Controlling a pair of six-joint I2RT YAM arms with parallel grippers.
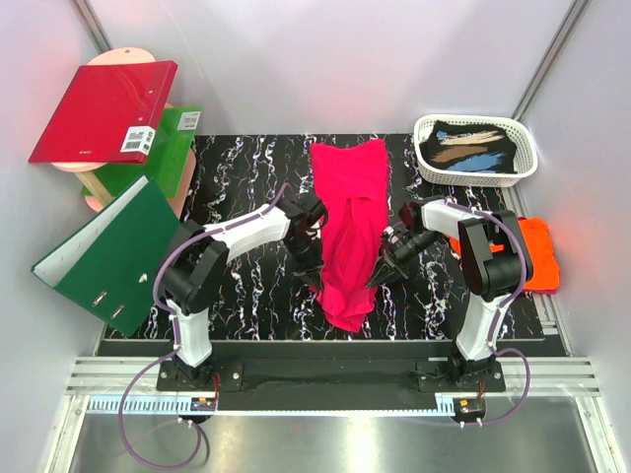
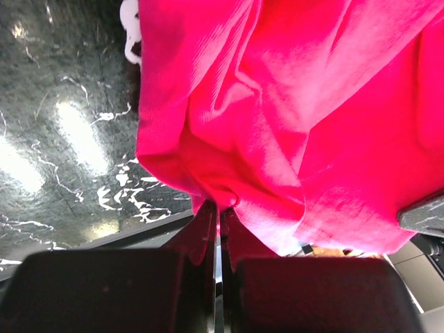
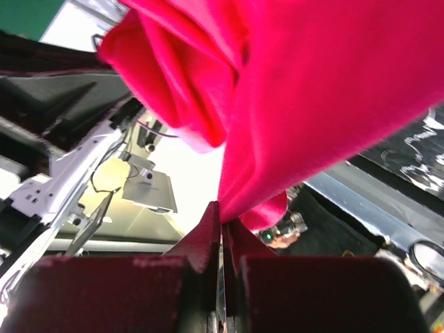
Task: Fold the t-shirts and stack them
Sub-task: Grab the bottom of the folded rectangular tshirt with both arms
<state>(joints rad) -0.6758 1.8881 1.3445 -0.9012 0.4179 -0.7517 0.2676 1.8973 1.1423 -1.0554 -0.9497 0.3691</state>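
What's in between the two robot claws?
The pink t-shirt is between the left gripper and right gripper, each pinching it; the top view shows it.

Plain magenta-pink t-shirt [image 1: 350, 232]. Bright orange t-shirt [image 1: 544, 258]. Black tabletop [image 1: 246, 163] veined in white like marble. Red binder [image 1: 99, 113], green binder [image 1: 128, 236]. White lattice basket [image 1: 431, 169] holding black cloth [image 1: 444, 141] streaked tan and blue. White arms [image 1: 251, 225] with black joints.
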